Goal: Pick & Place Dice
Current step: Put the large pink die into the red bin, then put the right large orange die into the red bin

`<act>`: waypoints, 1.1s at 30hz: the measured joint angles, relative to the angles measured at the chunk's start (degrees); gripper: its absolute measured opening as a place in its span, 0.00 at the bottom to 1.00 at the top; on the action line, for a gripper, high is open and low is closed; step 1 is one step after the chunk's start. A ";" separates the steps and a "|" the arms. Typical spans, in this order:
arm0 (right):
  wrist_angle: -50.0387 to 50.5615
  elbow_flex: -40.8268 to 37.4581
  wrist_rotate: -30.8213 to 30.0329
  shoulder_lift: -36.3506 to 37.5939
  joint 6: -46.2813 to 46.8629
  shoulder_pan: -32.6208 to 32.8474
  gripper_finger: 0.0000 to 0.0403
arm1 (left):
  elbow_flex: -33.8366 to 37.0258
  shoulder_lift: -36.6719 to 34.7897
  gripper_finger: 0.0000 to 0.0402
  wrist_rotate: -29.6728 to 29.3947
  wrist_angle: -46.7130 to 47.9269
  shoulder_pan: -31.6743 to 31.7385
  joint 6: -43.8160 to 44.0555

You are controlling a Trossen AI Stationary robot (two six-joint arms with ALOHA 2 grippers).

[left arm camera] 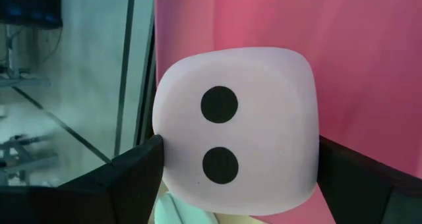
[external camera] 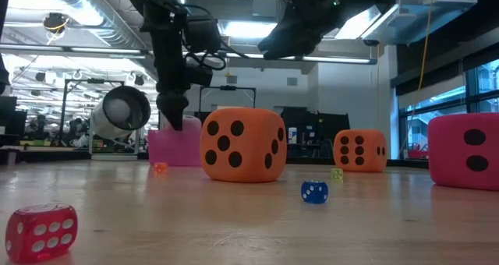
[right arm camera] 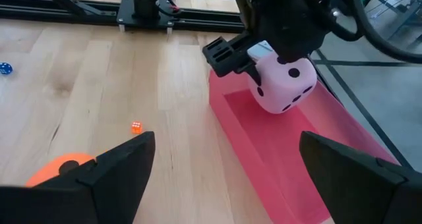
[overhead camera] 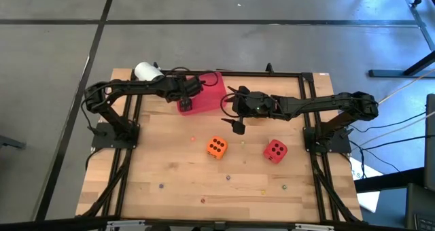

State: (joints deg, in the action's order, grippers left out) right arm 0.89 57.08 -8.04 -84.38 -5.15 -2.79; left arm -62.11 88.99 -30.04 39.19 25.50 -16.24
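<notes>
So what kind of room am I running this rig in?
Most likely a lab or workshop: exposed ceiling ducts, a bare concrete floor and a black-framed wooden table with foam dice.

words, brands, labels: none can be read on any surface in any view
pale pink die (left arm camera: 237, 128): two dark pips, one above the other, on the face turned to the left wrist camera
near orange die (external camera: 242, 144): five dark pips on the face seen in the low view; the pips on the adjoining face stand too aslant to count
far orange die (external camera: 359, 150): six dark pips in two rows of three
red die (external camera: 465, 150): two dark pips show; the face is cut by the picture's edge
small red die (external camera: 41, 231): six pale pips on its front face
small blue die (external camera: 314, 192): pale pips, too small to count
</notes>
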 joint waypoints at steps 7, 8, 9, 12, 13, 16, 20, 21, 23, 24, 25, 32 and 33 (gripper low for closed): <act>0.00 0.00 -0.01 0.00 0.00 0.00 0.94 | 0.00 0.00 0.84 -0.40 0.11 0.00 -0.92; 0.00 0.00 -0.01 0.00 0.00 0.00 0.94 | 0.00 0.00 0.84 0.12 0.36 0.00 -1.87; 0.00 0.00 0.01 0.00 0.00 0.00 0.94 | 0.00 0.00 0.84 1.00 0.63 0.00 -2.64; 0.00 0.00 0.01 0.00 0.00 0.00 0.94 | 0.00 0.04 0.84 3.09 0.70 0.00 -2.18; 0.00 0.00 0.01 0.00 -0.01 0.00 0.94 | 0.00 0.04 0.84 3.26 0.85 -0.02 -1.72; 0.00 0.00 0.01 0.00 0.00 0.00 0.94 | 0.00 0.04 0.85 2.38 1.66 0.00 -1.56; 0.02 0.00 0.01 0.00 -0.01 0.00 0.94 | 0.00 0.04 0.91 -0.94 2.25 0.07 -1.54; 0.02 0.00 0.01 0.00 -0.01 0.00 0.94 | 0.00 0.04 0.92 -1.32 2.26 0.08 -1.47; 0.02 0.00 0.01 0.00 -0.02 0.00 0.94 | 0.00 0.04 0.95 -1.33 2.28 0.11 -0.74; 0.02 0.00 0.01 0.00 -0.02 0.00 0.94 | 0.00 0.04 0.97 -1.12 2.41 0.11 -0.31; 0.02 0.00 0.01 0.00 -0.02 0.00 0.94 | 0.00 0.04 0.98 -0.66 2.69 0.11 -0.09; 0.03 0.00 0.01 0.00 -0.02 0.00 0.94 | 0.00 0.04 0.99 0.65 3.43 0.11 0.60; 0.02 0.00 0.01 0.00 -0.02 0.00 0.94 | 0.00 0.04 1.00 0.50 3.42 0.11 0.60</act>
State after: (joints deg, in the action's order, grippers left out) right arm 0.91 57.08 -8.03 -84.38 -5.17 -2.79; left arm -62.11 89.03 -29.54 42.61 25.61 -15.64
